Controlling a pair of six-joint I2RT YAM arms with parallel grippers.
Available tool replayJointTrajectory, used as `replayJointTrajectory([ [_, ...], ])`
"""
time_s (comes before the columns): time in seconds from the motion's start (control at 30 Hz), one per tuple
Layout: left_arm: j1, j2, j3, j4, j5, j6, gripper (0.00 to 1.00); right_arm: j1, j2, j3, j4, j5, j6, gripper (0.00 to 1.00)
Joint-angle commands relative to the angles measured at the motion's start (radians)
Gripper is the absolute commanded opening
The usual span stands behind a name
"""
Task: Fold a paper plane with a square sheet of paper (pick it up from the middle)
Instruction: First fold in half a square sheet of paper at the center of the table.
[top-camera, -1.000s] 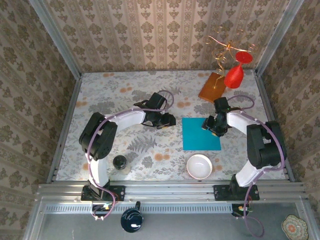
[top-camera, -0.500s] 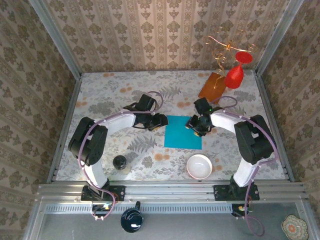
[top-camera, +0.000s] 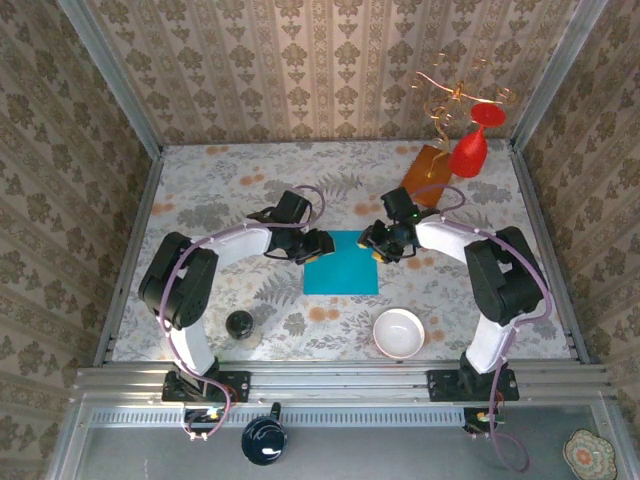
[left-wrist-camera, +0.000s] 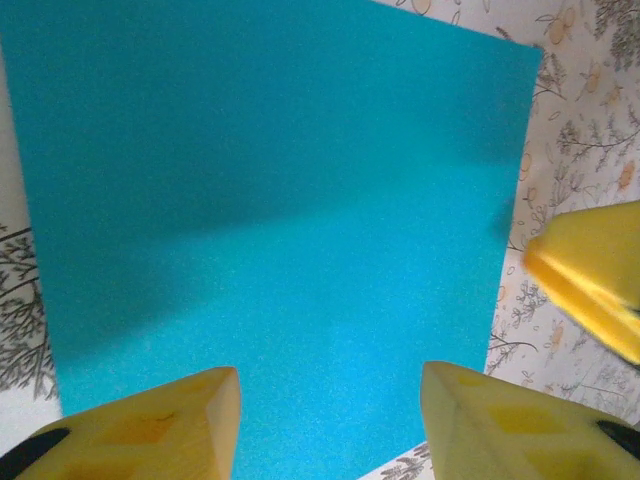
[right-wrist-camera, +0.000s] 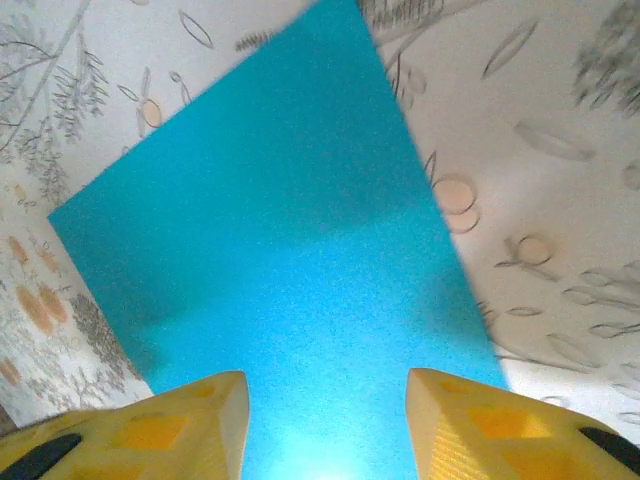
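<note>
The square sheet of paper (top-camera: 340, 266) lies flat near the middle of the table (top-camera: 220, 200). The left hand (top-camera: 314, 245) and right hand (top-camera: 377, 243) are poised at its far corners, fingers spread, holding nothing. Pinching a sheet this flat could skid or crumple it, since no edge is raised.

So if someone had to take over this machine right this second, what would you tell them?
Grippers: the left gripper is open over the far left corner of the square sheet of paper. The right gripper is open over its far right corner. I cannot tell whether either touches the paper.
Things: the sheet lies flat on the table, just beyond the white bowl.
Done: no fold or crease is visible.
Left: pick the sheet up by its far corners, then do all the folding.
</note>
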Motion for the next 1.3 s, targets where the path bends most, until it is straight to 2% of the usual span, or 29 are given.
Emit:
replayJointTrajectory([
  [0.0, 0.000, 0.035, 0.040, -0.003, 0.016, -0.006, 0.52, -0.021, -0.009, 0.005, -0.091, -0.060, -0.151, 0.44],
  [0.43, -0.005, 0.067, 0.011, 0.017, -0.008, -0.042, 0.64, -0.013, 0.093, 0.027, -0.074, -0.118, -0.224, 0.36],
  [0.87, -0.001, 0.039, -0.039, 0.064, -0.014, -0.064, 0.80, 0.043, 0.164, 0.050, 0.024, -0.183, -0.166, 0.34],
  [1.07, 0.007, -0.006, -0.065, 0.045, -0.055, -0.053, 0.82, 0.043, 0.159, 0.050, 0.023, -0.158, -0.170, 0.33],
  [1.27, 0.008, 0.005, -0.082, 0.081, -0.034, -0.068, 0.82, 0.049, 0.183, 0.047, 0.082, -0.221, -0.145, 0.32],
])
